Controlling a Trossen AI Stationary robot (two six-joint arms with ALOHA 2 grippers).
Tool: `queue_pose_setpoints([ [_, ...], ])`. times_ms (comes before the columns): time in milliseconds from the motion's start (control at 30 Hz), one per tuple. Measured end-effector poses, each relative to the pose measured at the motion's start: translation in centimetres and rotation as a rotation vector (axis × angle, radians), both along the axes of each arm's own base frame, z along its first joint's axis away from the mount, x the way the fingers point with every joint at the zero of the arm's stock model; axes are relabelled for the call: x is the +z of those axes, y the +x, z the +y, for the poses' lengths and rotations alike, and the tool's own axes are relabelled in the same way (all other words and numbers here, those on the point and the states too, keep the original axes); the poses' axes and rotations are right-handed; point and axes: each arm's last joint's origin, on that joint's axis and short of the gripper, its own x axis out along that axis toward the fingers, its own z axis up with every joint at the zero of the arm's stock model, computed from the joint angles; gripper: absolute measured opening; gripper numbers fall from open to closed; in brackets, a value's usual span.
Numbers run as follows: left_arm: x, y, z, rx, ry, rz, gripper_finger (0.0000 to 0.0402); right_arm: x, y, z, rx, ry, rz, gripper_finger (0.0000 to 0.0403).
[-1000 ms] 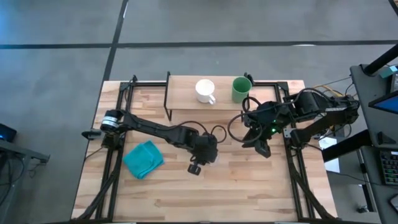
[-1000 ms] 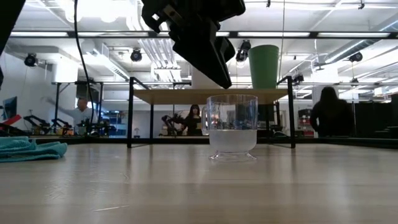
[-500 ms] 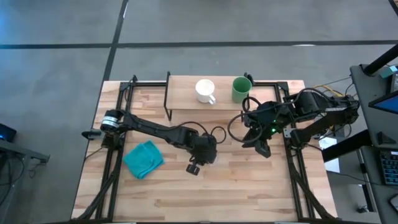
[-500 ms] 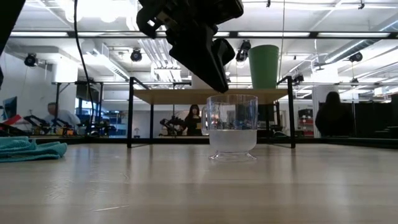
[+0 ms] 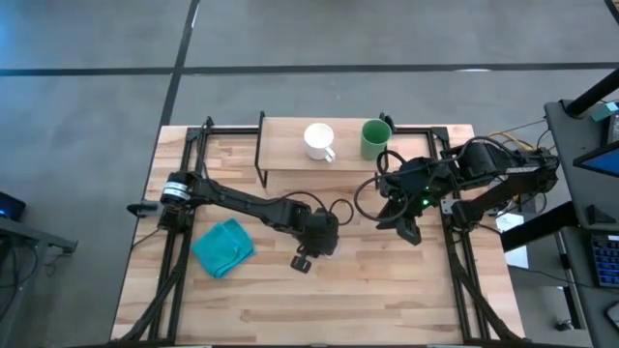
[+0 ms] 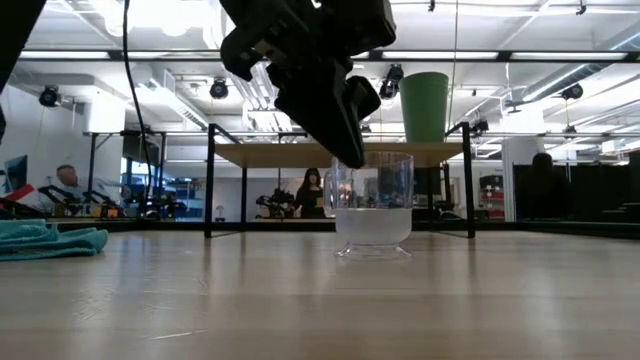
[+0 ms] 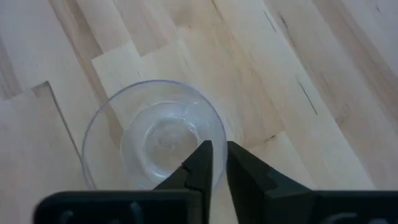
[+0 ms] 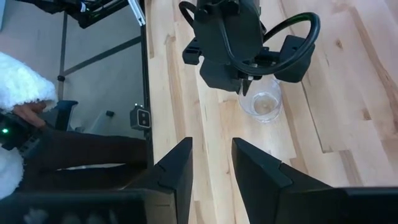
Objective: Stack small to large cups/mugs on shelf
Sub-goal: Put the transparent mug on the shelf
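Observation:
The small clear glass cup (image 6: 374, 205) stands upright on the tabletop, and the left wrist view looks down into the cup (image 7: 155, 140). My left gripper (image 7: 219, 155) hangs over it pointing down, its fingers a narrow gap apart and astride the cup's rim; its tip (image 6: 350, 160) is at rim height. The white mug (image 5: 318, 141) and the green cup (image 5: 374, 138) stand on the shelf (image 5: 290, 155). My right gripper (image 8: 211, 168) is open and waits above the table's right part (image 5: 406, 230), clear of the cups. My left gripper comes from above, pointing down, with one finger (image 7: 202, 163) inside the glass cup's rim (image 7: 221, 132) and the other outside it. Whether either finger touches the glass, I cannot tell. The cup stands on its base on the table.
A crumpled teal cloth (image 5: 223, 246) lies on the table's left part. The shelf's black legs (image 6: 209, 180) stand behind the glass cup. Bare wood lies along the near edge (image 5: 319, 309). People show in the room beyond the table.
My left gripper has come down toward the glass cup, its fingertips dropping from just above the rim to rim level. The cup has stayed where it was.

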Motion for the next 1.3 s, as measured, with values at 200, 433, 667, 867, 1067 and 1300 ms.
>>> queue_pose_setpoints([
  [200,0.2,-0.2,0.0,0.002,0.006,0.024,0.0001,0.0,0.0,0.0,0.000,0.000,-0.001,0.0105],
  [433,3.7,-1.9,0.7,0.077,0.154,0.123,0.0000,0.0,0.0,0.0,0.000,0.001,-0.003,0.0100],
  [667,11.6,-4.5,2.1,0.279,0.257,-0.003,0.0000,0.0,0.1,-0.1,-0.016,-0.016,-0.008,0.0102],
  [867,18.3,-7.5,4.5,0.522,0.120,-0.125,0.0000,0.0,0.1,-0.2,-0.036,-0.038,-0.012,0.0101],
  [1067,21.5,-10.1,7.9,0.712,0.144,-0.198,0.0000,-0.1,0.1,-0.2,-0.037,-0.042,-0.011,0.0103],
  [1300,21.2,-11.2,12.7,0.852,0.106,-0.115,0.0000,-0.1,0.1,-0.3,-0.054,-0.060,-0.013,0.0101],
])
